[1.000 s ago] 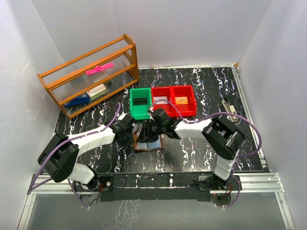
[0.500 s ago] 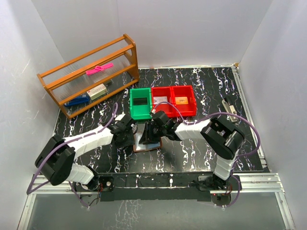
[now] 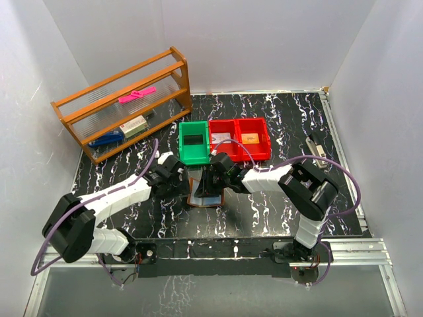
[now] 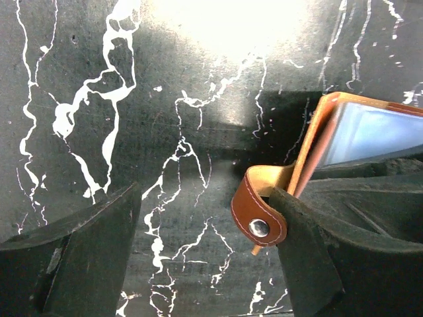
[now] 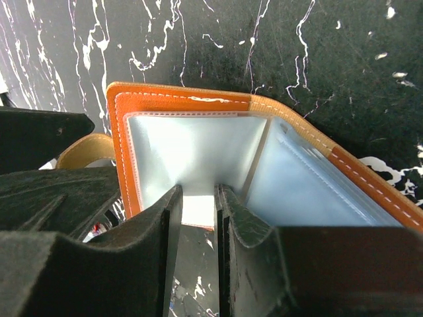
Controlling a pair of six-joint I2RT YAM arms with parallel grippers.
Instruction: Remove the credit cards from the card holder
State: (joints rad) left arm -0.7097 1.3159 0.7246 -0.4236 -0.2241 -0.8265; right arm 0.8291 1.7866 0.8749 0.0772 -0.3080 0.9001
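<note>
Holding my left pincer [image 4: 205,198] wide open, I have the card holder's [image 4: 360,132] snap strap [image 4: 261,218] touching 1 finger at the lower right of the left wrist view. The card holder sits open mid-desk [image 3: 277,112]. My right pincer [image 5: 196,198] stands narrow at its pale blue inside, and I cannot tell whether it grips anything.

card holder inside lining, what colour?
Pale blue inside the card holder, with an orange-brown stitched rim. It shows best in the right wrist view.

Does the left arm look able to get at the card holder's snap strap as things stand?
Probably yes. The left gripper is wide open over bare table, and the snap strap curls right beside one finger's inner face, with nothing between them.
</note>
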